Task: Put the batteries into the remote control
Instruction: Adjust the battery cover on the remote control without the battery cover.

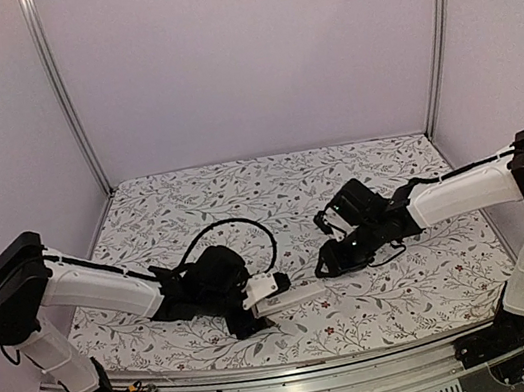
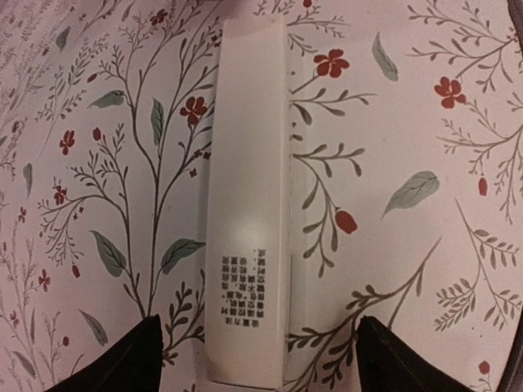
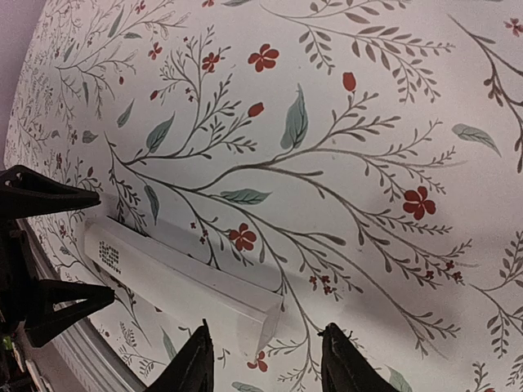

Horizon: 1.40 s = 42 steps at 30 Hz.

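Flowered worktop (image 1: 241,190) beneath everything, walled in pale panels at back and sides. Left arm (image 1: 95,286) and right arm (image 1: 464,191) both bent inward and low, toward the near middle. Between them, flat on the worktop near its front edge: the slim white remote control (image 1: 290,299), with a lengthwise step along its body in both wrist views. Left tool (image 1: 260,298) spread wide at one end of the remote control, the end bearing a small block of dark print (image 2: 245,282), with one finger (image 2: 122,359) on either side and neither touching. Right tool (image 1: 339,256) at the opposite end, moderately open and gripping nothing, the plain end lying between its fingertips (image 3: 192,363) with a gap on both sides.
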Each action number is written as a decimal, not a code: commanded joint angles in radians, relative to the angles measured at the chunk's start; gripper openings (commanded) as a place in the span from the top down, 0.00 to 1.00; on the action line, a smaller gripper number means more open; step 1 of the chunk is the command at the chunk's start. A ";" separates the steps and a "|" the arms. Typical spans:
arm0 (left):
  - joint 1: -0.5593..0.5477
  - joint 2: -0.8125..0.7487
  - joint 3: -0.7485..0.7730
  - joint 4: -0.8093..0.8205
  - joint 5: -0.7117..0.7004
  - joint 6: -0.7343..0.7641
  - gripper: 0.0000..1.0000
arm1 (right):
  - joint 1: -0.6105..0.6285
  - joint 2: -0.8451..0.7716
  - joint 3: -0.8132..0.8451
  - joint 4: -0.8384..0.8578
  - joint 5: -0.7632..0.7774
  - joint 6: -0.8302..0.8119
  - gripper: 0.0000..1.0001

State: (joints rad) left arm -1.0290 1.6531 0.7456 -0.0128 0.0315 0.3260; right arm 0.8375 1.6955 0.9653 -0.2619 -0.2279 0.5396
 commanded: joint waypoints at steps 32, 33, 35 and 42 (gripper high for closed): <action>-0.023 0.082 0.015 0.053 0.044 -0.091 0.65 | -0.003 0.016 -0.020 0.013 -0.037 0.005 0.76; -0.023 0.082 0.015 0.053 0.044 -0.092 0.65 | -0.003 0.019 -0.020 0.013 -0.040 0.005 0.76; -0.024 0.082 0.014 0.053 0.042 -0.091 0.65 | -0.002 0.026 -0.021 0.013 -0.043 0.005 0.77; -0.023 0.080 0.011 0.053 0.038 -0.091 0.60 | -0.003 0.038 -0.022 0.024 -0.061 0.003 0.77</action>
State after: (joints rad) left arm -1.0409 1.7218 0.7696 0.0257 0.0738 0.2386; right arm 0.8375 1.7153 0.9459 -0.2543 -0.2718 0.5430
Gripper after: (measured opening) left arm 0.390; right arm 0.230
